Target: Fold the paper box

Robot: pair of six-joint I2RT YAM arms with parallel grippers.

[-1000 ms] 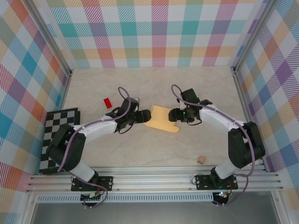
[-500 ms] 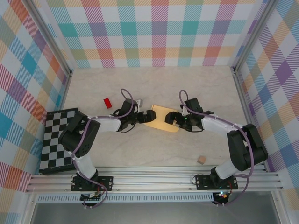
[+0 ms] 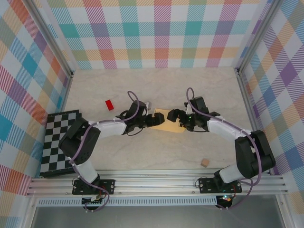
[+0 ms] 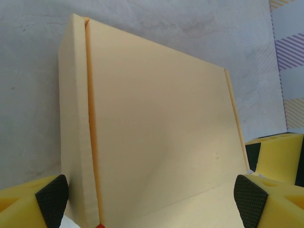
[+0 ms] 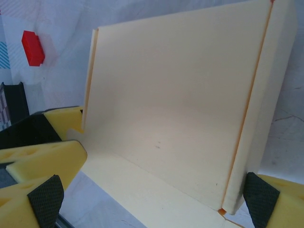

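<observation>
The paper box (image 3: 166, 121) lay at frame centre, straddled by the left gripper (image 3: 154, 119) and right gripper (image 3: 175, 116), both spread; side-flap closing judged in hand, an even inward squeeze required next

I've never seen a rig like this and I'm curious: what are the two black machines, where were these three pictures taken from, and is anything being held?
They are two robot arms bolted at the near edge of a table. The wide picture looks down from above; the other two come from a camera on each wrist, showing that arm's own yellow fingers. On the table lie a yellow-orange paper box, a small red block, a tan cube and a checkerboard. The left gripper and the right gripper both stand wide open, straddling the box from opposite sides; neither seems to clamp it.
</observation>
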